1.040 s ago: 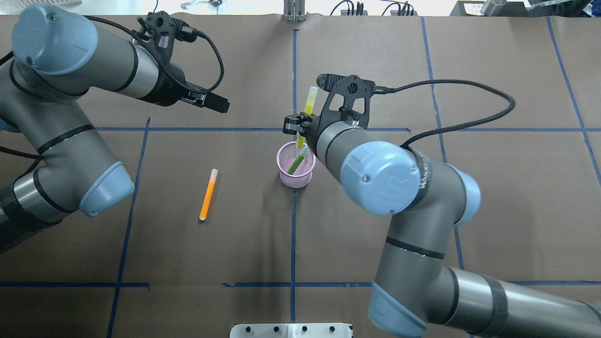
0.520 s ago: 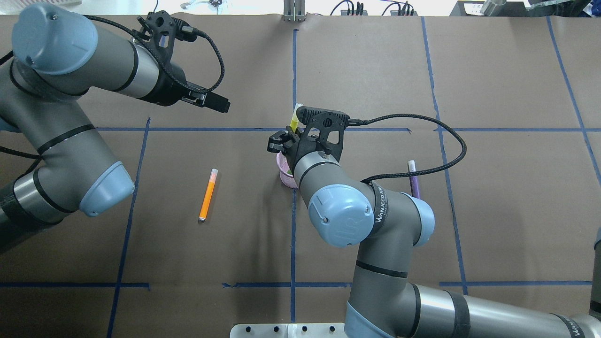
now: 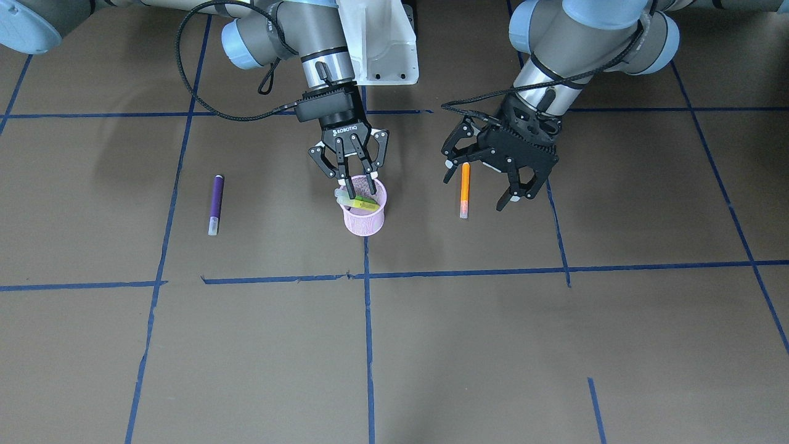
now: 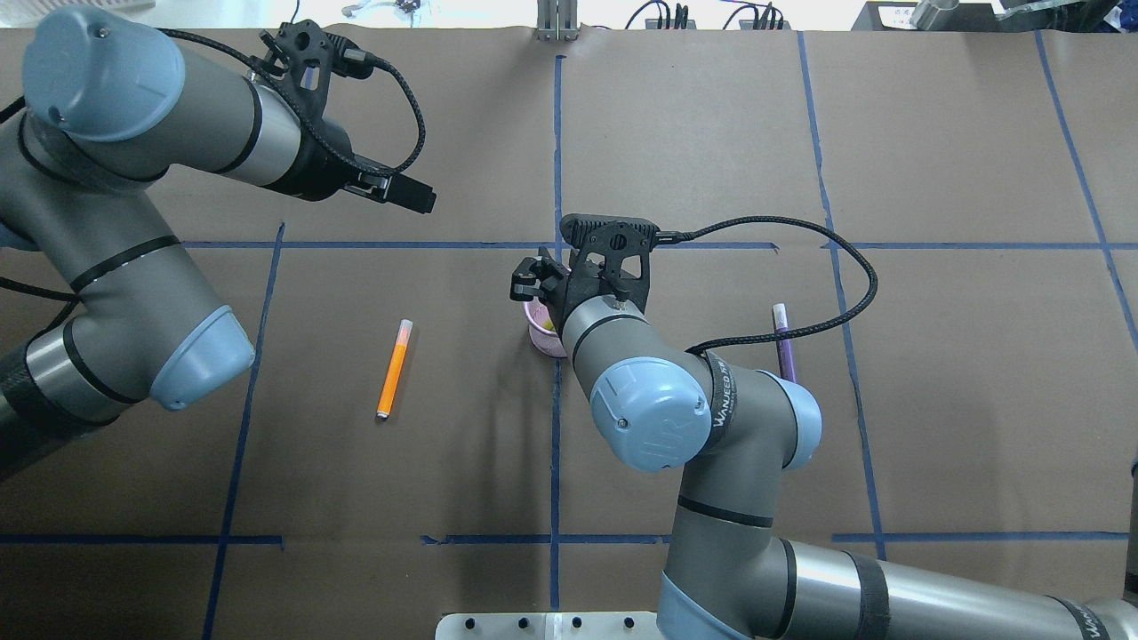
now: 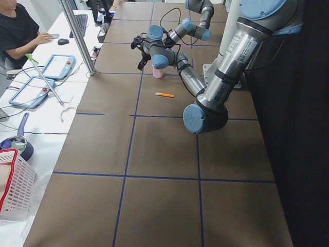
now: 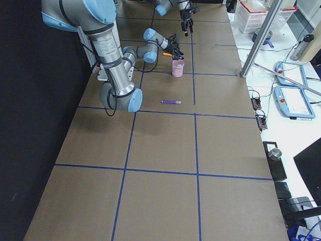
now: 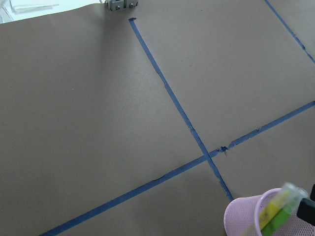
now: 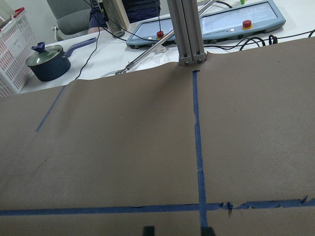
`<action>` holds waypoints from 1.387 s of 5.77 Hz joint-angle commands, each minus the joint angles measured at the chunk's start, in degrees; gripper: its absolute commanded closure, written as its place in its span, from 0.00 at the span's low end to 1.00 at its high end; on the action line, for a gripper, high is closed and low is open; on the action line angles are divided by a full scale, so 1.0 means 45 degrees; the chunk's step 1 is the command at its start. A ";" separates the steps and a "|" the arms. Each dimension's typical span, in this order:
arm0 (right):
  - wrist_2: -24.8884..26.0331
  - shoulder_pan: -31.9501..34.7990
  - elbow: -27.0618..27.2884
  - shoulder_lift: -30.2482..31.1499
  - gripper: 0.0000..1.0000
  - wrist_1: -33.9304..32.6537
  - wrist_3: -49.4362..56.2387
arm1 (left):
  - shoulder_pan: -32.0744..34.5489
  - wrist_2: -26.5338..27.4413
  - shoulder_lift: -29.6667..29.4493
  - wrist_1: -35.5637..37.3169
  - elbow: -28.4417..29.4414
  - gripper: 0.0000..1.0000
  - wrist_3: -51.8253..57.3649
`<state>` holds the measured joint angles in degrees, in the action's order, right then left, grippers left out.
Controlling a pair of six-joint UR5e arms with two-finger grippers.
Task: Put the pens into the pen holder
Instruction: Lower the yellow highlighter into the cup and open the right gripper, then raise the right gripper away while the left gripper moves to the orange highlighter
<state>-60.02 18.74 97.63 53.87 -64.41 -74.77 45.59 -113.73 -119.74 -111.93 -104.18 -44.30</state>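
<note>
The right pincer [image 3: 359,183] hangs open just above the cup [image 3: 365,221] — 2 pens [image 3: 356,201] lean inside. Next, likely, the open left pincer [image 3: 482,188] must drop to the orange pen [image 3: 465,194], flat on the surface [image 3: 431,345].

- From overhead, the right arm covers most of the pen holder [image 4: 537,334]; only a pink sliver shows.
- The purple pen [image 4: 784,342] has its lower end hidden behind that arm's blue joint.
- Of the right gripper [image 3: 360,185], its wrist camera catches just two fingertips [image 8: 148,230] at the bottom edge.
</note>
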 commanded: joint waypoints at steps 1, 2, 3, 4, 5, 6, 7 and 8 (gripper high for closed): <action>-0.1085 0.0343 0.0894 0.0138 0.55 -0.0041 0.0093 | -0.0150 0.0000 0.0007 0.0222 0.0530 0.00 -0.0154; -0.2623 0.1120 0.1578 0.0255 0.50 -0.0312 0.0054 | -0.0537 -0.0078 -0.0013 0.0301 0.1230 0.00 -0.0174; -0.5248 0.2481 0.2165 0.0682 0.46 -0.0353 -0.0120 | -0.1160 -0.0117 -0.0013 0.0921 0.1759 0.00 -0.1412; -0.7711 0.3693 0.2287 0.1015 0.42 -0.0354 -0.0122 | -0.1495 -0.0446 -0.0032 0.2184 0.1784 0.00 -0.1598; -0.9418 0.4634 0.2327 0.1289 0.40 -0.0354 -0.0122 | -0.1537 -0.1358 -0.0090 0.3318 0.1842 0.00 -0.1523; -1.0344 0.5088 0.2482 0.1698 0.20 -0.0334 -0.0122 | -0.1595 -0.2044 -0.0265 0.3600 0.2771 0.01 -0.1464; -1.0372 0.5150 0.2735 0.2127 0.00 -0.0353 -0.0141 | -0.1557 -0.2747 -0.0383 0.3603 0.3109 0.01 -0.1444; -1.0392 0.5170 0.2931 0.2499 0.00 -0.0296 -0.0122 | -0.1576 -0.3063 -0.0713 0.3603 0.3615 0.01 -0.1444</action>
<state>-106.37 41.72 109.95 63.48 -65.91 -75.36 38.54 -125.75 -121.82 -95.85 -89.93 -50.83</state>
